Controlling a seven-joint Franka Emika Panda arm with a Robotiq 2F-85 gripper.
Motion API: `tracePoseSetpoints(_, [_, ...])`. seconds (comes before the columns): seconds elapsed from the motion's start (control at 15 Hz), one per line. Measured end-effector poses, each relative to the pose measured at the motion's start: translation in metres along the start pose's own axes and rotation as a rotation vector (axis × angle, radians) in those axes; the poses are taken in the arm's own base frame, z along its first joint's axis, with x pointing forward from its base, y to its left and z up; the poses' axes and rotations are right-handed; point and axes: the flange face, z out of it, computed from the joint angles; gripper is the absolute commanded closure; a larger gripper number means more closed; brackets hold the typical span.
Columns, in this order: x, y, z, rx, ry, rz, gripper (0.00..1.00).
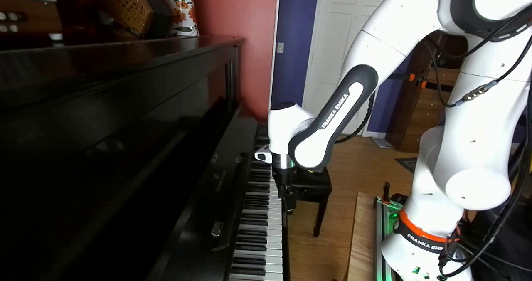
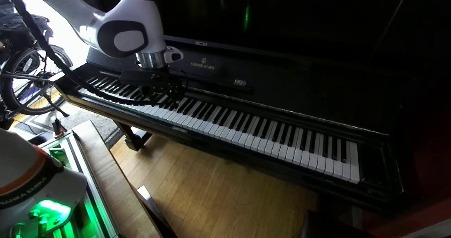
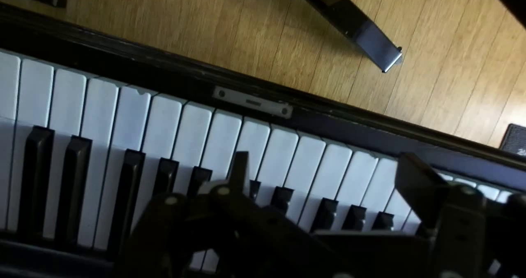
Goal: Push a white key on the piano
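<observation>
The piano is a large black upright; it shows in both exterior views [image 1: 137,114] [image 2: 317,90], with its fallboard open. Its long row of white keys [image 1: 274,235] [image 2: 262,144] alternates with raised black keys. In the wrist view, white keys [image 3: 273,156] fill the middle below the dark front rail. My gripper [image 3: 324,163] is open and empty, pointing down over the keyboard, its two dark fingertips spread several white keys apart. In the exterior views the gripper [image 1: 286,202] [image 2: 169,97] is over the keys. Whether a fingertip touches a key I cannot tell.
The black front rail [image 3: 172,74] runs along the key fronts, with a small metal plate [image 3: 252,102] on it. The fallboard [image 2: 218,65] rises behind the keys. A black bench [image 1: 311,185] stands beside the piano. The robot base stands by a wooden board [image 1: 360,231].
</observation>
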Motion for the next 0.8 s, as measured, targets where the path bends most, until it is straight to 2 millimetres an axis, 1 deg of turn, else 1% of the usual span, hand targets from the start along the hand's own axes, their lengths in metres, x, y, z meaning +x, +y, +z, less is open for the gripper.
tracePoseSetpoints(0.33, [-0.003, 0.021, 0.020, -0.028, 0.059, 0.039, 0.80])
tracePoseSetpoints(0.53, [-0.005, 0.028, 0.030, -0.037, 0.078, 0.048, 1.00])
tracePoseSetpoints(0.8, [-0.006, 0.035, 0.040, -0.042, 0.092, 0.059, 1.00])
